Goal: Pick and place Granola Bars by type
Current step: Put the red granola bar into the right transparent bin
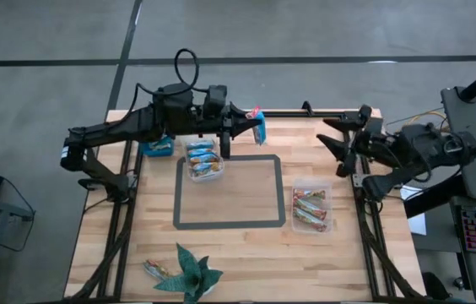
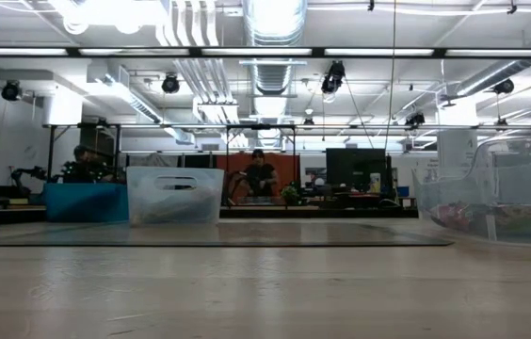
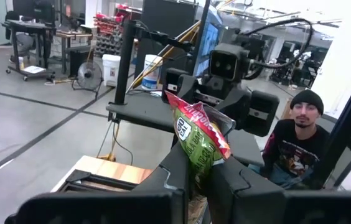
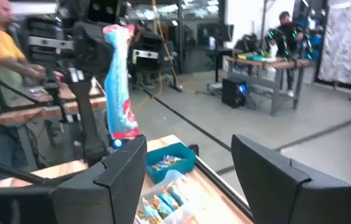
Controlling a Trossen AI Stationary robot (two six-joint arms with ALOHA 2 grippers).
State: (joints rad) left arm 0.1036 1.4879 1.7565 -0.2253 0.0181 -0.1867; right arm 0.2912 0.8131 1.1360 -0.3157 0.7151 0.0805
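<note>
Lighting's pretty even from overhead, so the desk [image 1: 246,253] shows only soft shadows under the arms. In the low view the ceiling light strips [image 2: 275,19] blow out to white and the near desk surface goes soft. The right wrist view is smeary, with the blue bar [image 4: 118,81] and the background both blurred.

Worktop [image 1: 246,253]: pale wood planks, matt. Granola Bars [image 1: 202,160]: glossy foil wrappers — crinkled on the one held [image 3: 201,140]. Tubs [image 1: 311,184]: clear smooth plastic. Plant: broad green leaves. End effector fingers [image 4: 269,171]: dark matt plastic.
</note>
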